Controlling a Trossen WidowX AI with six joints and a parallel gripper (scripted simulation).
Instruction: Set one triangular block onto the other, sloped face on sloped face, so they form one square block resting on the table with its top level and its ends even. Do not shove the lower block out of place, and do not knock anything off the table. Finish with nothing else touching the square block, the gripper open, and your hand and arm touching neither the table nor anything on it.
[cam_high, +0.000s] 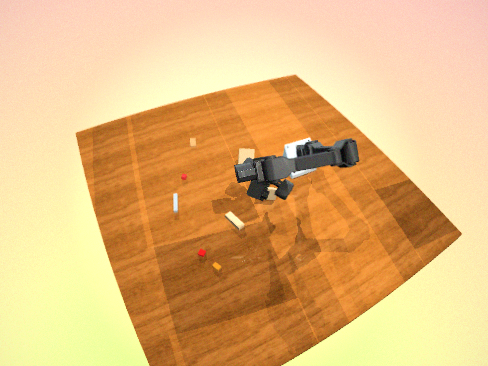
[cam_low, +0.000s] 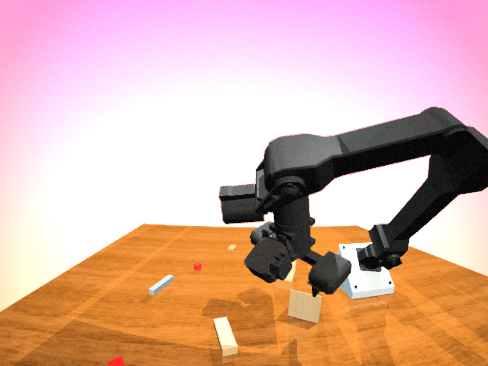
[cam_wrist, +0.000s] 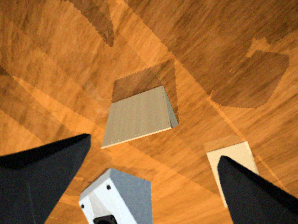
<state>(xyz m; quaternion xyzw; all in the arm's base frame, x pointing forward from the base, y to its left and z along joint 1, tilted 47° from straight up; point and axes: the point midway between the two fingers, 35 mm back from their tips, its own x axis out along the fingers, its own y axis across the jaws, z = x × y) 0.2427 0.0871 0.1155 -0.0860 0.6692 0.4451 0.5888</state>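
Note:
One tan triangular block (cam_high: 271, 194) (cam_low: 304, 307) (cam_wrist: 137, 117) stands on the table, a broad face and a narrow triangular end showing in the wrist view. A second pale block (cam_high: 246, 154) (cam_low: 291, 275) (cam_wrist: 239, 151), seemingly the other triangular one, lies nearer the back, partly hidden by the arm or a finger; its slope cannot be made out. The blocks are apart. My gripper (cam_high: 271, 189) (cam_low: 298, 286) (cam_wrist: 154, 151) is wide open and empty, above the table close to the first block. The exact height of the fingertips over it is hard to tell.
A cream bar (cam_high: 234, 220) (cam_low: 225, 336) lies in front of the blocks. Farther left are a light blue bar (cam_high: 175, 202) (cam_low: 161, 285), red cubes (cam_high: 184, 176) (cam_high: 202, 253), an orange piece (cam_high: 217, 266) and a small tan piece (cam_high: 193, 142). The white arm base (cam_low: 367, 280) (cam_wrist: 135, 192) is behind.

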